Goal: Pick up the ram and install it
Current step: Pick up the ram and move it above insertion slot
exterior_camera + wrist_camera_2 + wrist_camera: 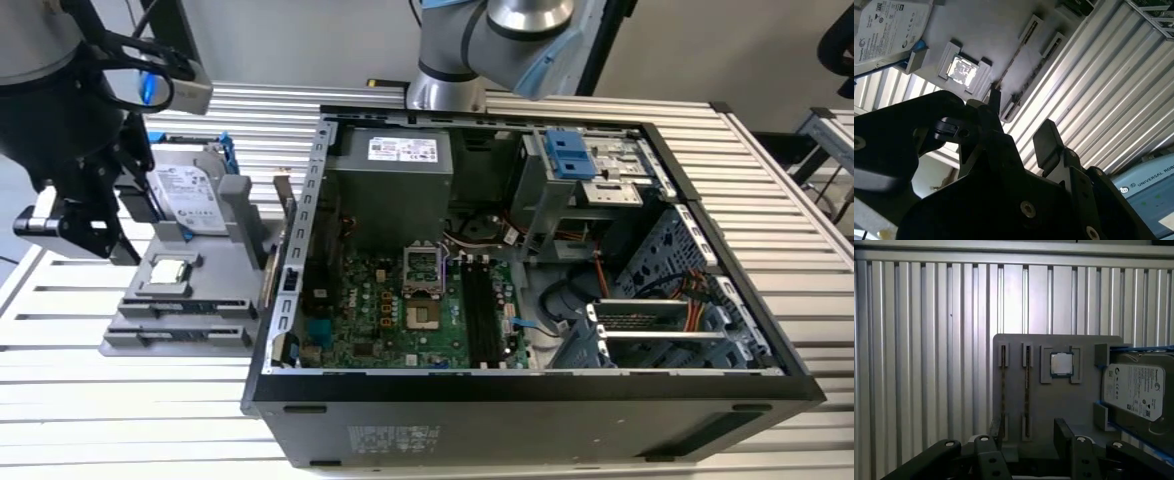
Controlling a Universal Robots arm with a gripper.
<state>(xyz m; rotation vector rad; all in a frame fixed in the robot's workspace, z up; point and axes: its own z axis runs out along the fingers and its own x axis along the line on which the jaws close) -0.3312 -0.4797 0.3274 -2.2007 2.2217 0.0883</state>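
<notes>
Lost behind one of the fingers point(995, 100) in the second wrist view: one end of the ram point(1014, 57). Cut off at the frame edge in the first wrist view: the hard drive point(1136, 390) and the bases of the fingers. Partly covered by the arm point(74, 140) in the exterior view: the hard drive's left side.

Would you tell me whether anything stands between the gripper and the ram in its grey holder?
Nothing visible does. In the first wrist view the open gripper faces the grey holder, and the ram sits uncovered in its slot.
</notes>
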